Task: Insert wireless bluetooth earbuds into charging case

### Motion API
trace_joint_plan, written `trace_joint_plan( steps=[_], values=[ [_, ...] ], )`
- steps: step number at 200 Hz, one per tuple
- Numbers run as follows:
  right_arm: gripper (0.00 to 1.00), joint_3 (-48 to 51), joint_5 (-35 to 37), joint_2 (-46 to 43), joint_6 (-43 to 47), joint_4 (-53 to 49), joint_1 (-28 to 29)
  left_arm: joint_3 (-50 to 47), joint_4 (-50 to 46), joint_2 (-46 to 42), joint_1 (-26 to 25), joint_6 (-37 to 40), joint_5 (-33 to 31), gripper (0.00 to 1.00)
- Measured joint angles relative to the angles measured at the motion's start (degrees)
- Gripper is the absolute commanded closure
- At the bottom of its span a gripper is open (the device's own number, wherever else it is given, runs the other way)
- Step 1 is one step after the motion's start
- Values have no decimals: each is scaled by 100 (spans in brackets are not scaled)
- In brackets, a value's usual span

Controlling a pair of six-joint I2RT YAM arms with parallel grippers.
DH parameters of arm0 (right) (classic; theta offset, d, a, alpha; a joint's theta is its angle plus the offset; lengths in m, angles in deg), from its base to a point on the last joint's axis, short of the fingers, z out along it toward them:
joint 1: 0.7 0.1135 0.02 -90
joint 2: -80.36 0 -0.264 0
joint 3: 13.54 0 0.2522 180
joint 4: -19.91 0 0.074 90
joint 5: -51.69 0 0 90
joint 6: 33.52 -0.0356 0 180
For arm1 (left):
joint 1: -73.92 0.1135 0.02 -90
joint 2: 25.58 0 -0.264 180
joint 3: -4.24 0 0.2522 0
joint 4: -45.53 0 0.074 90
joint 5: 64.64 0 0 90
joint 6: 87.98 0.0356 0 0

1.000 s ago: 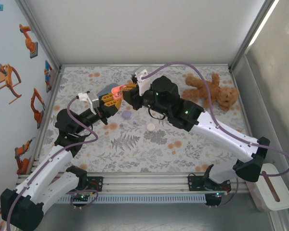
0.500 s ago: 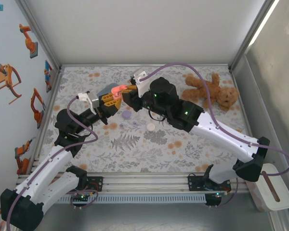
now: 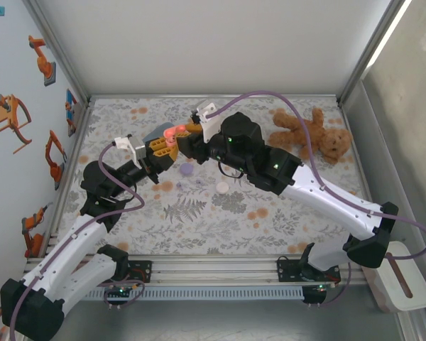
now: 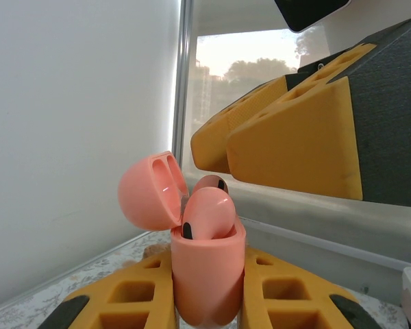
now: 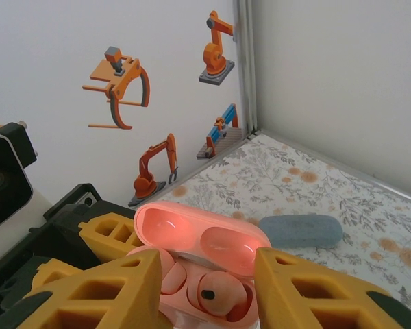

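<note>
Right claw (image 5: 205, 271) has just spread and let go (both salmon-pink earbuds (image 5: 218, 293) now seated). Left claw (image 3: 165, 142) clenched on the open charging case (image 4: 207, 274); lid closing likely remains.

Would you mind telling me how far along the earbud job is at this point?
Done: both pink earbuds sit in the pink case, which the left gripper clamps upright.
In hand: the right gripper is open, its fingers on either side of the case, holding nothing.
Left: the lid is up and probably needs closing. A lilac item and a white item lie on the table, too small to identify.
</note>
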Motion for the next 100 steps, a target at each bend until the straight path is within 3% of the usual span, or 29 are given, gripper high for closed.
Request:
trace_joint_plan(
  steps=[29,74,100],
  values=[
    [53,-70,11,0,-20,-7,0,0,7,0,0,2,0,100],
    [29,-269,39,-85,-46,-70,-46,-2,0,-28,-2,0,-4,100],
    [22,-245,-444,-273,-221,-111,-439,-42,-2,-136,0,-2,-22,100]
  ],
)
